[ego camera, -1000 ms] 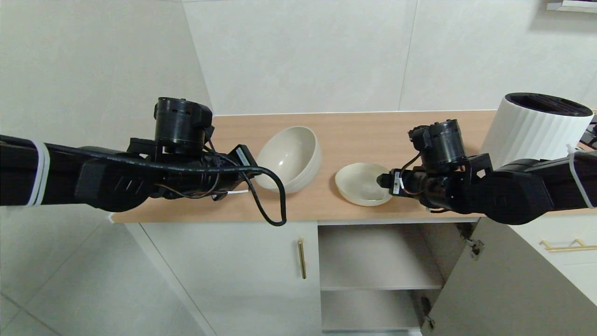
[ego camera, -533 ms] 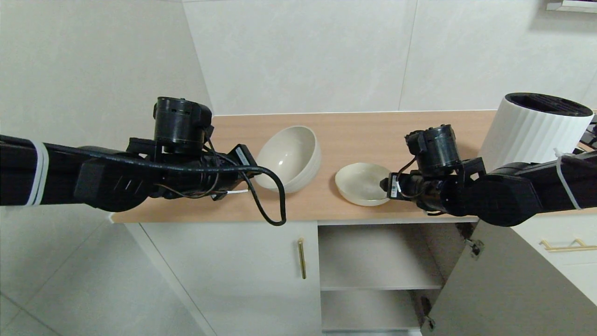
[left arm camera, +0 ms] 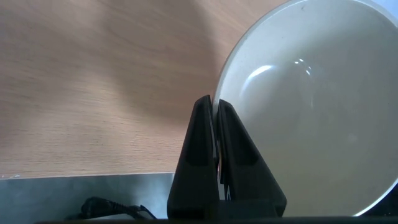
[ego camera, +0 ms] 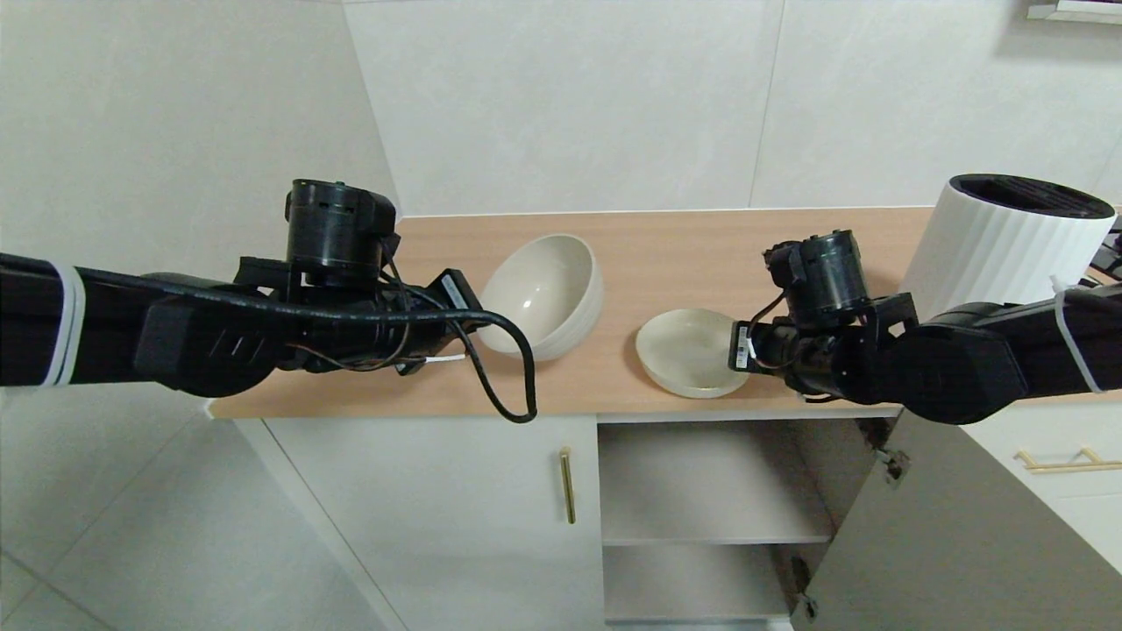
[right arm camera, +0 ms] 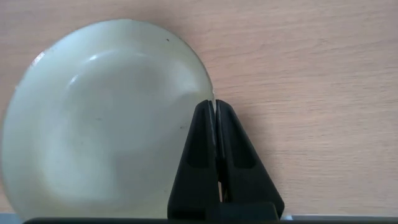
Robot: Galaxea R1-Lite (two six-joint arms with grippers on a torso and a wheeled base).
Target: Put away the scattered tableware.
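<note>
Head view: left gripper [ego camera: 473, 317] pinches tilted bowl [ego camera: 543, 294] rim, right gripper [ego camera: 734, 343] pinches dish [ego camera: 688, 355] rim, both at counter [ego camera: 684, 250]. Lift slowly; thin rims may pivot before shelf [ego camera: 701, 517].

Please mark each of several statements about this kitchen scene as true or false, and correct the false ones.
1. The left gripper is shut on the rim of the bowl. True.
2. The dish lies on a shelf in the cabinet. False: it is up at the counter, with its rim in the shut right gripper.
3. The cabinet door below the dish stands open. True.
4. The bowl stands upside down. False: it is tilted, with its opening turned to the side.
5. The white ribbed container stands between bowl and dish. False: it stands at the counter's right end, beyond the dish.
</note>
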